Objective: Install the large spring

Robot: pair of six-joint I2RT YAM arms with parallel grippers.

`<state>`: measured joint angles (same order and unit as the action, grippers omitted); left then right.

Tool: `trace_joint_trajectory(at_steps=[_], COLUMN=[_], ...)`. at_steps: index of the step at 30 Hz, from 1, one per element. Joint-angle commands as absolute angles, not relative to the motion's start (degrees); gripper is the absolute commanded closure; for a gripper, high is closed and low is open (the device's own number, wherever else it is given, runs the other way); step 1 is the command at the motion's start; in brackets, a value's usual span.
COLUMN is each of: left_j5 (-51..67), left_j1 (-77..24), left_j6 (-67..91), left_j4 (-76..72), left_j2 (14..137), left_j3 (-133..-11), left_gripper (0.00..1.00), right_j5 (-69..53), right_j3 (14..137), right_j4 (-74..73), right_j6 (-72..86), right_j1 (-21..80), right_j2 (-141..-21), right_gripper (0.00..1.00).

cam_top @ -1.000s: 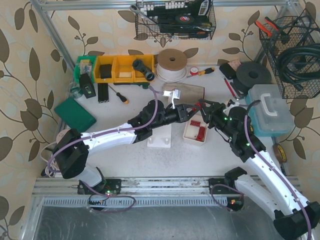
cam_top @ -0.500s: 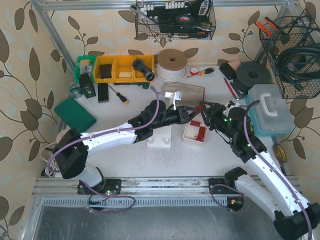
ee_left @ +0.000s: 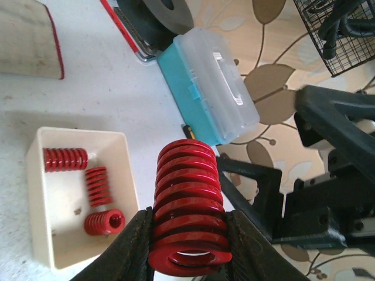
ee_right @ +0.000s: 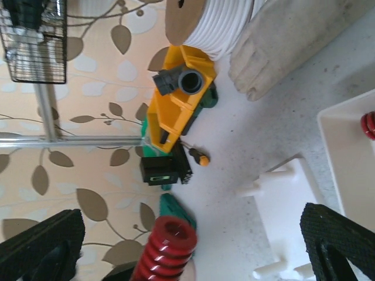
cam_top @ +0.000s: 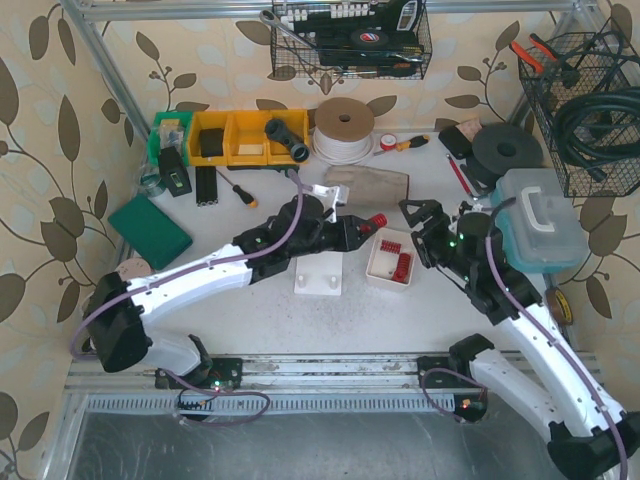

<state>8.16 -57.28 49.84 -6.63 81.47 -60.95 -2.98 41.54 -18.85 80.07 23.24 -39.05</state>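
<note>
My left gripper [cam_top: 360,231] [ee_left: 188,249] is shut on the large spring [cam_top: 374,223] [ee_left: 188,199], a thick red coil held at its lower turns and pointing toward the right arm. In the right wrist view the large spring [ee_right: 168,250] floats between the fingers without touching them. My right gripper [cam_top: 417,229] [ee_right: 192,225] stands wide open just right of the spring. The white peg fixture [cam_top: 318,276] [ee_right: 291,196] lies on the table below the left gripper. A white tray [cam_top: 377,272] [ee_left: 132,181] beside it holds three small red springs [ee_left: 65,159].
A teal and clear case [cam_top: 540,217] [ee_left: 214,88] sits to the right. Yellow bins [cam_top: 240,137], a wire spool [cam_top: 343,126], a folded cloth [cam_top: 372,183], a screwdriver [cam_top: 240,191] and a green pad [cam_top: 150,229] lie behind and to the left.
The right gripper has opened wide, let go of the large spring and drawn slightly back to the right. The left gripper keeps the spring and has pulled it a little leftward.
</note>
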Motion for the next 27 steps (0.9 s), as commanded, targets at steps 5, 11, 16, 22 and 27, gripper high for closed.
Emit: trace_joint_trajectory(at_steps=[5, 11, 16, 22, 27], left_j5=[3.26, 9.24, 10.16, 9.26, 8.83], left_j1=[-54.82, -45.36, -38.81, -38.15, -37.75], left_j6=[40.93, 38.63, 32.32, 27.49, 24.34], left_j4=[25.2, 45.96, 60.9, 70.87, 77.29], left_j2=[71.94, 72.08, 77.42, 88.97, 98.56], left_j3=[-71.11, -76.19, -85.09, -96.79, -105.12], left_gripper=[1.0, 1.0, 1.0, 1.0, 1.0], right_j5=[-4.35, 4.03, 16.97, 28.94, 33.8], right_j3=[53.92, 56.22, 53.15, 47.92, 44.28], right_j4=[-35.07, -33.04, -28.65, -20.4, -19.93], right_j6=[54.83, 47.1, 47.63, 43.81, 42.28], right_j1=[23.69, 31.56, 38.45, 45.28, 46.16], right_j2=[-54.69, -62.58, -62.5, -60.23, -57.88], right_gripper=[0.01, 0.11, 0.1, 0.0, 0.02])
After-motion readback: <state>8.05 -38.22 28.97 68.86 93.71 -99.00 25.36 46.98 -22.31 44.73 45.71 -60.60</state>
